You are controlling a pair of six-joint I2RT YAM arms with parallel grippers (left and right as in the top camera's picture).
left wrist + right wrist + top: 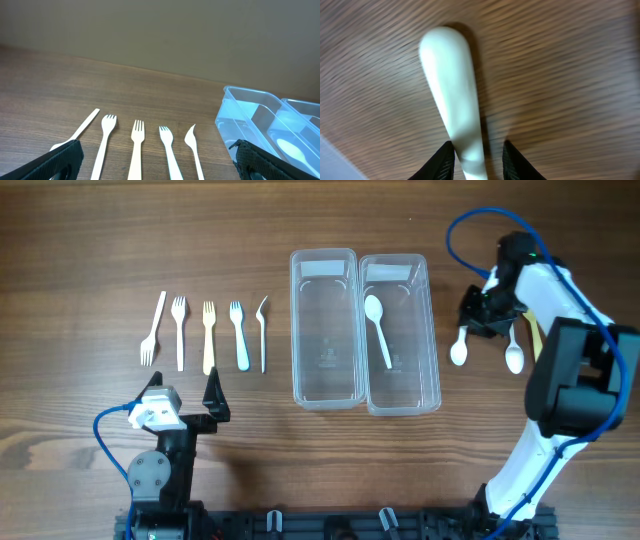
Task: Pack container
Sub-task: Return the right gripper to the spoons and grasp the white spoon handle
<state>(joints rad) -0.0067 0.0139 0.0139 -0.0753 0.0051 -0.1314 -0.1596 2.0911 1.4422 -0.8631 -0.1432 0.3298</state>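
Observation:
A white spoon (pixel 459 350) (pixel 450 80) lies on the wood right of two clear containers. My right gripper (pixel 482 315) (pixel 479 160) straddles its handle. The left finger touches the handle; a gap of wood still shows before the right finger. The right container (pixel 432 330) holds one white spoon (pixel 378 328). The left container (pixel 296 330) (pixel 235 112) has nothing in it. My left gripper (pixel 185 402) (pixel 160 167) stands wide open near the front edge, below a row of forks (pixel 180 332) (pixel 136 150).
Another white spoon (pixel 514 356) lies just right of the straddled one. A wooden-coloured utensil (pixel 537 335) is partly hidden by the right arm (pixel 560 360). One fork (pixel 208 337) in the row is wooden-coloured.

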